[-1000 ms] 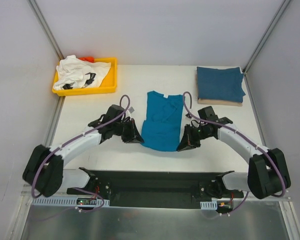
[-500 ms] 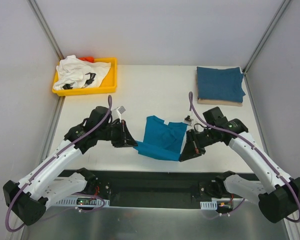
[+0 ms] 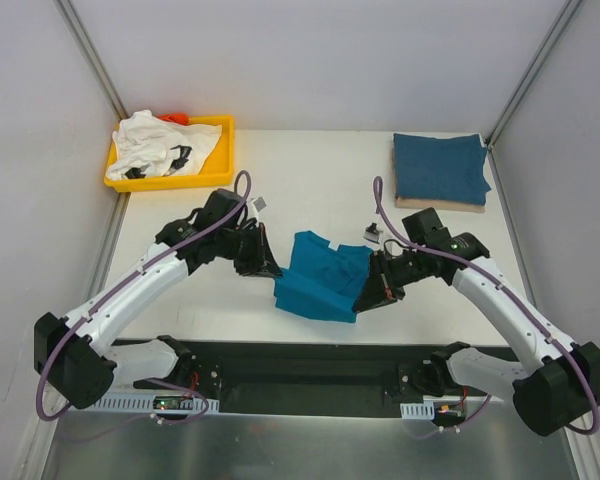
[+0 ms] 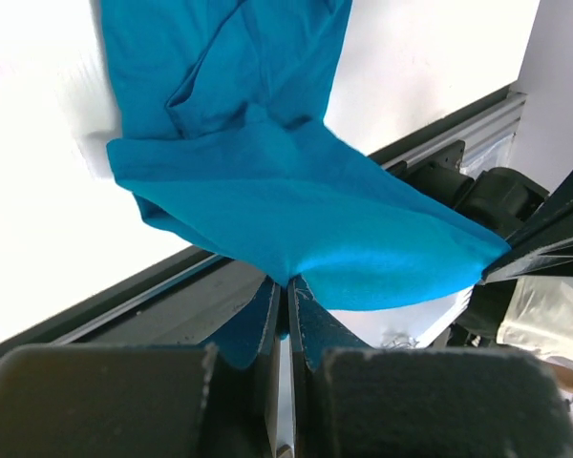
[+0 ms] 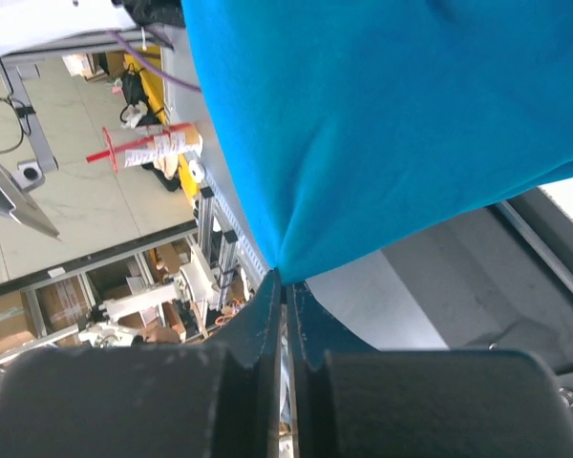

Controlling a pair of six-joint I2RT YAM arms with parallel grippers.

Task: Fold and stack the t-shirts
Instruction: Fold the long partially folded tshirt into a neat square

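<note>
The teal-blue t-shirt [image 3: 322, 278] lies near the table's front middle, its near part lifted and doubled over the rest. My left gripper [image 3: 273, 271] is shut on its left hem corner; the wrist view shows the cloth [image 4: 296, 200] pinched between the jaws. My right gripper [image 3: 361, 302] is shut on the right hem corner, cloth [image 5: 392, 124] hanging from the jaws. A darker blue t-shirt [image 3: 439, 167] lies folded at the back right. A white t-shirt with black marks [image 3: 160, 146] is crumpled in the yellow tray.
The yellow tray [image 3: 220, 172] stands at the back left, something orange [image 3: 177, 118] behind the white shirt. A tan folded cloth [image 3: 435, 204] lies under the darker blue shirt. Grey walls close in the table on both sides.
Both grippers have lifted the teal shirt's near hem and drawn the shirt toward the arm bases. The long flat shirt is now folded short, and both grippers have risen higher.
</note>
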